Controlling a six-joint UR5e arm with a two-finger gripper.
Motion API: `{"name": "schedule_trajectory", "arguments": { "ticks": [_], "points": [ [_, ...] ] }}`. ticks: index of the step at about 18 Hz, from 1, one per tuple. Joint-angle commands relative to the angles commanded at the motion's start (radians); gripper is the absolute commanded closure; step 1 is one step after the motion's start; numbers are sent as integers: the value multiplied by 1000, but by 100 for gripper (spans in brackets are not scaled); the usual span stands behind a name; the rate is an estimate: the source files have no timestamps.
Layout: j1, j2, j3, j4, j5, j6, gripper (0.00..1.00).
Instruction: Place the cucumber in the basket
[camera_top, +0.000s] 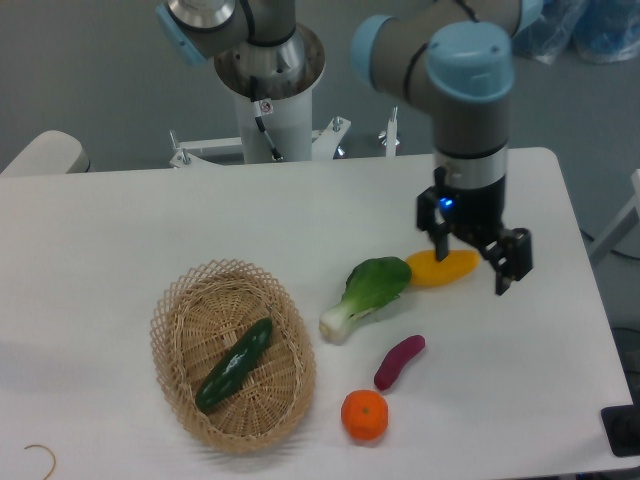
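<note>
The glossy dark green slender cucumber (235, 363) lay diagonally inside the light tan oval woven wicker basket (178, 300), resting on the basket floor, lower end toward the near-left wall, upper end toward the far-right wall. It was fully within the lacy looped rim, with nothing overhanging. Judged from that, the placing looked done.

The black two-finger gripper (472, 260) hung over the white desk (120, 230) on the right side, well apart from the basket. Its fingers were spread and held nothing, so it was released. It sat just above and around the far end of a yellow-orange elongated vegetable (443, 267); whether it touched that item could not be told.

Other items on the desk:
- a leafy green bok choy with a white stem (362, 297), between the basket and the yellow item
- a small purple eggplant-like vegetable (399, 361)
- a round orange fruit (364, 415), near the basket's right side

Step in hand was likely retreat or idle. To do it well, the arm should lift straight up before any sideways travel, so the spread fingers do not nudge the yellow-orange vegetable or drag it toward the bok choy. It should stay away from the basket rim, since light wicker would probably slide if bumped. The cucumber looked settled and needed no re-grasp.
</note>
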Motion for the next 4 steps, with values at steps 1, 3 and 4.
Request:
{"name": "schedule_trajectory", "arguments": {
  "ticks": [1, 3, 4],
  "points": [
    [5, 2, -2, 0, 0, 2, 0],
    [5, 2, 0, 0, -2, 2, 0],
    [5, 3, 0, 0, -2, 0, 0]
  ]
}}
